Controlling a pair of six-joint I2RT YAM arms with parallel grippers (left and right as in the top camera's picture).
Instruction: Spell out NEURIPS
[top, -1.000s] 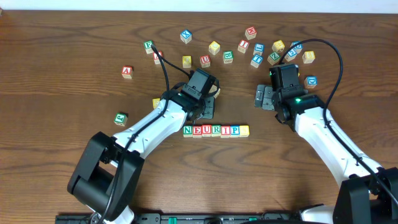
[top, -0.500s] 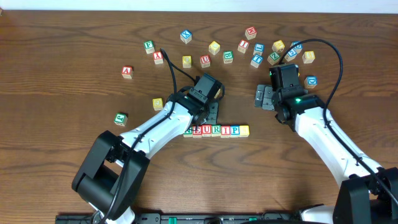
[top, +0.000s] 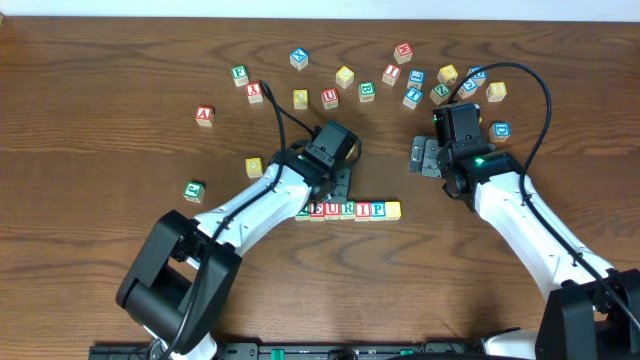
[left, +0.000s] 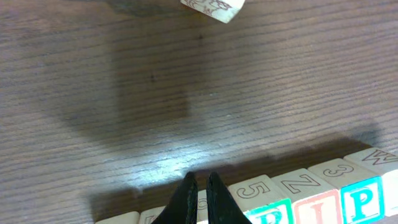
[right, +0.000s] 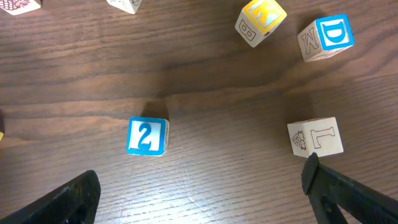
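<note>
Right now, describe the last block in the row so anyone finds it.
On the table, find the row of cubes near the middle. At its right end, beside the blue P, sits the yellow-topped cube; the others showing are red, green or blue.

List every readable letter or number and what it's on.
"URIP": cube row, overhead; left end hidden.
"5": another face of R cube.
"3": another face of P cube.
"2": blue 2 cube, right wrist.
"D": blue D cube, right wrist.
"A": red A cube, overhead.
Other loose cubes: some too small to read.
</note>
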